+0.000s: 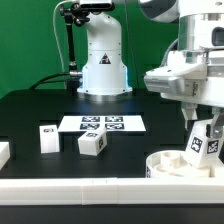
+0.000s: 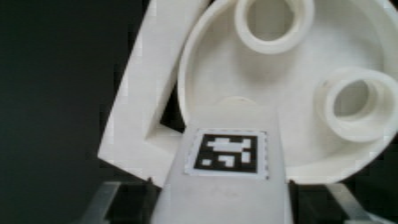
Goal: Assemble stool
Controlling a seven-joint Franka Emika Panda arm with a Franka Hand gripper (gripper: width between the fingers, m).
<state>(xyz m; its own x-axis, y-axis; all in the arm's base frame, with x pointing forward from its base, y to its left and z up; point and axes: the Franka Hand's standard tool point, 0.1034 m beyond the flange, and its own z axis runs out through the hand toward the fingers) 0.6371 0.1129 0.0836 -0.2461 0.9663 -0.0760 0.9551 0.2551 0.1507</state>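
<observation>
Exterior view: seat [image 1: 172, 165] at the counter's [image 1: 40, 105] front corner, exterior view's right. Held leg [image 1: 204, 142] is clamped between closed fingers [image 1: 193, 116], long axis near upright, lower end over the seat. Two loose legs [image 1: 47, 137] [image 1: 92, 143] lie on the table.

Wrist view: held leg [image 2: 226, 158] points at the seat [image 2: 196, 70], below two round sockets [image 2: 365, 100]; whether they touch cannot be told.

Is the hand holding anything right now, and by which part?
Yes: the hand grips a block leg by its upper end; the leg's lower end is at the round seat.

The seat [image 1: 162, 162] is white, the legs [image 1: 92, 144] white with black-and-white square tags, the table [image 1: 30, 110] black.
</observation>
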